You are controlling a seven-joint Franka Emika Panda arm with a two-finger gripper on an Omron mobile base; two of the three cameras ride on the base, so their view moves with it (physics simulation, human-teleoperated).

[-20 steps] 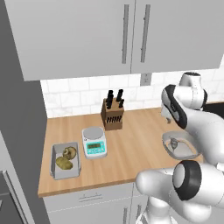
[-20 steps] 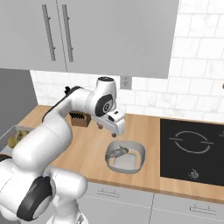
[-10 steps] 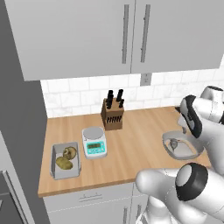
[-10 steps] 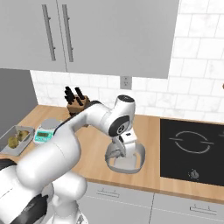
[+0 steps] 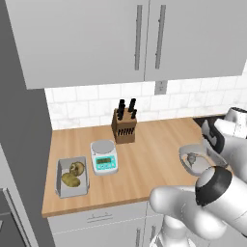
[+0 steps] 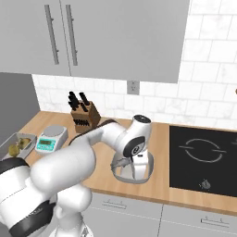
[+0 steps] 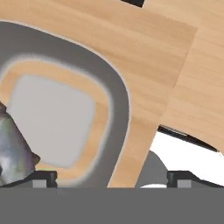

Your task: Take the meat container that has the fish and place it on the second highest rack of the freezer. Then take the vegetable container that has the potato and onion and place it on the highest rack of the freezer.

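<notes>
The meat container (image 6: 135, 170), a shallow pale grey tub, sits near the counter's front edge, left of the stove. The small silvery fish (image 5: 192, 158) lies inside it. My gripper (image 6: 131, 162) hangs low over the tub's near side. In the hand view the gripper (image 7: 113, 177) is open, its dark fingertips (image 7: 44, 176) standing wide apart on either side of the tub's right rim (image 7: 119, 92), with the fish (image 7: 12, 146) at the left edge. The vegetable tray (image 5: 72, 178) with the potato and onion (image 5: 72, 175) rests at the counter's left end.
A kitchen scale (image 5: 104, 157) and a knife block (image 5: 124, 126) stand between the tray and the tub. The black stove top (image 6: 203, 157) lies to the right. The tall grey freezer (image 5: 19, 144) borders the counter on the left. Wall cabinets (image 6: 92, 37) hang overhead.
The arm has come down, bringing the hand from above the tub to its rim. The tub and tray stayed put.
</notes>
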